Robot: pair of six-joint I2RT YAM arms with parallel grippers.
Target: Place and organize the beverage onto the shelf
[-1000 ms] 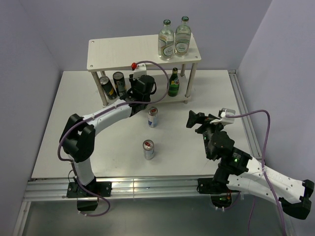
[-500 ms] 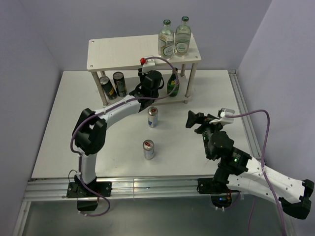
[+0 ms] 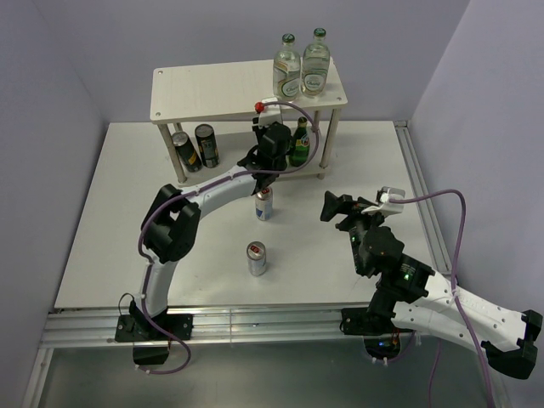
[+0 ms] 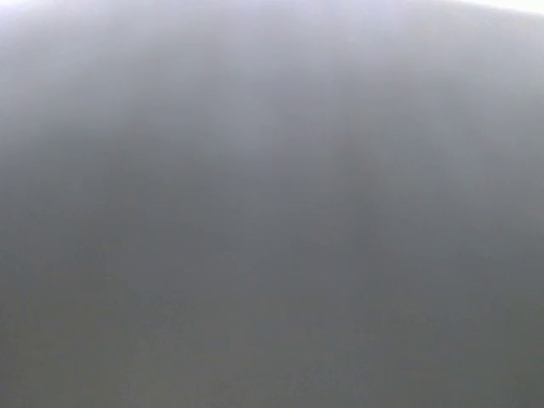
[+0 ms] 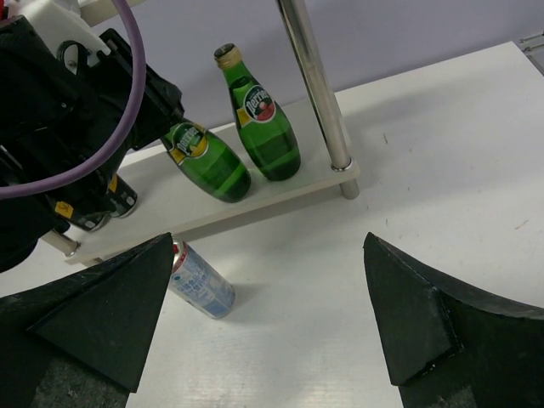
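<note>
Right wrist view shows the left gripper (image 5: 163, 127) clamped on the tilted green glass bottle (image 5: 208, 166) at the lower board of the pale wooden shelf (image 5: 170, 217), the right gripper (image 5: 263, 323) wide open, empty; we judge the glass heavy, rigid, slick, breakable, best held mid-body.

White table (image 3: 127, 242) with shelf (image 3: 212, 89), can (image 3: 264, 206), second can (image 3: 256, 258)

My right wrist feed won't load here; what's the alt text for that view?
The left end effector holds a tilted green bottle by its neck on the lower board of the shelf, beside an upright green bottle. A silver-blue can stands on the table in front, framed by the open right end effector.
</note>
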